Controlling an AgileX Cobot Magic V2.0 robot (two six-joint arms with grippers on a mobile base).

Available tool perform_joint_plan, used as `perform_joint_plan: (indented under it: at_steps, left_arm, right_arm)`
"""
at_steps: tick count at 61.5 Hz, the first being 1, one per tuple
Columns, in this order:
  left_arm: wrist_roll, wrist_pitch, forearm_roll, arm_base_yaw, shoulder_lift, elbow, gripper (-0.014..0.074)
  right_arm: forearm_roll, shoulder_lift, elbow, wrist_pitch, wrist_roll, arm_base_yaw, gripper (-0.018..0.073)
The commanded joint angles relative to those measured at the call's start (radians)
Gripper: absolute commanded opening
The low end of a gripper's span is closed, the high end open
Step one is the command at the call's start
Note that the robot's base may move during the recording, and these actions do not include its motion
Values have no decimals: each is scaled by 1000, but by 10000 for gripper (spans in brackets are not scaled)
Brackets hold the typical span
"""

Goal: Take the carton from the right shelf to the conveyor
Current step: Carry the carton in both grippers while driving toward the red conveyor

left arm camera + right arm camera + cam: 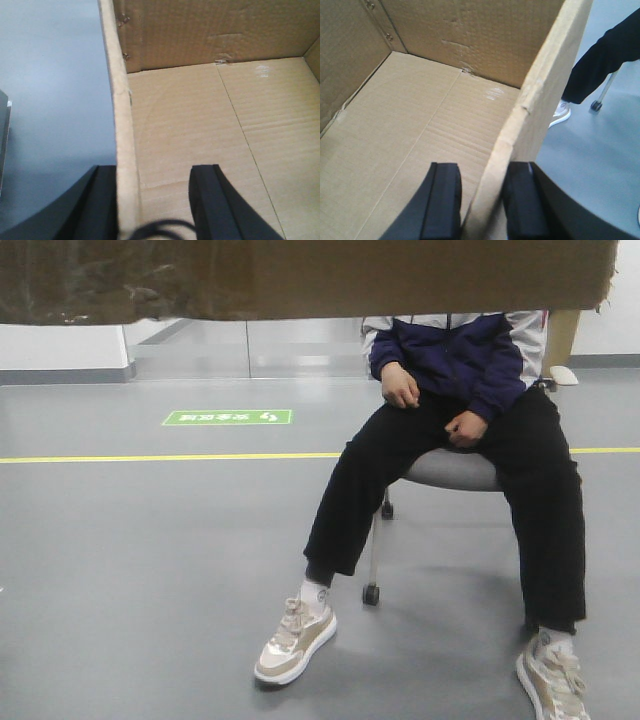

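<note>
Grey polished floor [150, 560] fills the front view, crossed by a yellow line [150, 457] with a green floor sign [227, 417] behind it. A seated person [460, 370] in a navy jacket and black trousers sits on a wheeled chair [450, 470]. The head and shoulders are hidden behind the carton [300, 280], which spans the top edge of that view. Only its lower band shows, with crinkled clear tape at the left, and the rest is cut off above.

Seen from the left wrist, the carton [200, 125] is open-topped and bare inside. The left claw [154, 172] straddles its left wall. The outer finger lies against the wall's outside, while the inner finger [205, 185] stands off it, with a strip of carton bottom showing between them. So this claw is fairly wide, not pinched. Its base is cut off, with a loop of black cable at the frame's bottom edge. A grey sliver [4, 145] at the left edge is too small to name.

From the right wrist, the right claw [481, 172] is narrow and clamped on the carton's [420, 115] right wall, one finger [445, 190] inside and one outside, both touching it.
</note>
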Motion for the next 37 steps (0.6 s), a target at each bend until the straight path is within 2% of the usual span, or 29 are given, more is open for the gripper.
perform_joint_plan:
  at_steps: [1,37]
  left_arm:
    - [39,-43,-38,-13,-10,-4,-16]
    - [39,-45,-31,-13,-10,-4,-16]
  right_arm:
    - [9,-7,-7,-67,-39,0,-69]
    - [9,-5,-7,-82,-39,0,-69]
